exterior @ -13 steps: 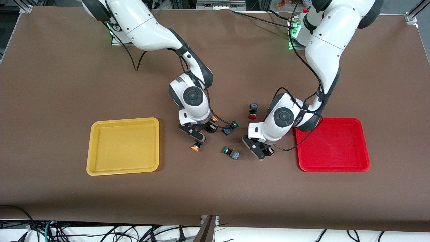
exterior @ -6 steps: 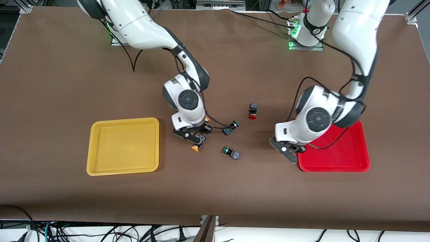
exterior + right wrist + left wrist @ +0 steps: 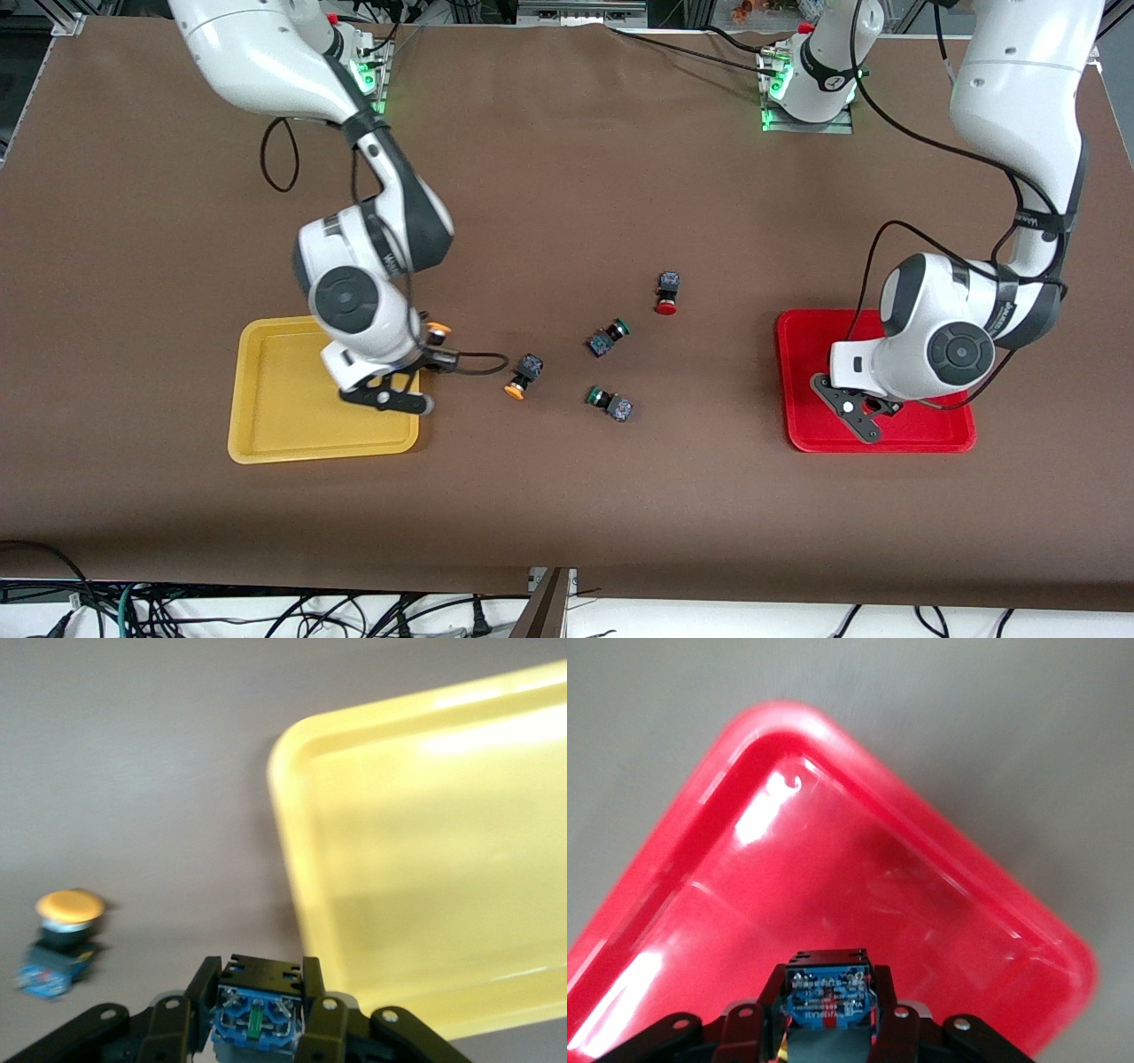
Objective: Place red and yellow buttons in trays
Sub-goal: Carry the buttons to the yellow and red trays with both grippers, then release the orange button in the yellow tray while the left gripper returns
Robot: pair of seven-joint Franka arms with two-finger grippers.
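Observation:
My right gripper (image 3: 387, 396) is shut on a dark button with a blue underside (image 3: 257, 1010), its cap yellow. It hangs over the rim of the yellow tray (image 3: 266, 425) on the side toward the loose buttons; the tray also shows in the right wrist view (image 3: 425, 859). My left gripper (image 3: 856, 413) is shut on another dark button with a blue underside (image 3: 828, 997), cap hidden, over the red tray (image 3: 921, 432), which also shows in the left wrist view (image 3: 833, 859). A yellow-capped button (image 3: 521, 377) and a red-capped button (image 3: 666, 295) lie on the table between the trays.
Two green-capped buttons (image 3: 608, 338) (image 3: 610, 403) lie mid-table between the yellow-capped and red-capped ones. The yellow-capped button also shows in the right wrist view (image 3: 64, 917). A brown mat (image 3: 567, 496) covers the table.
My right arm has swung from the button cluster to the yellow tray's edge with its button. My left arm has moved from mid-table to over the red tray with its button.

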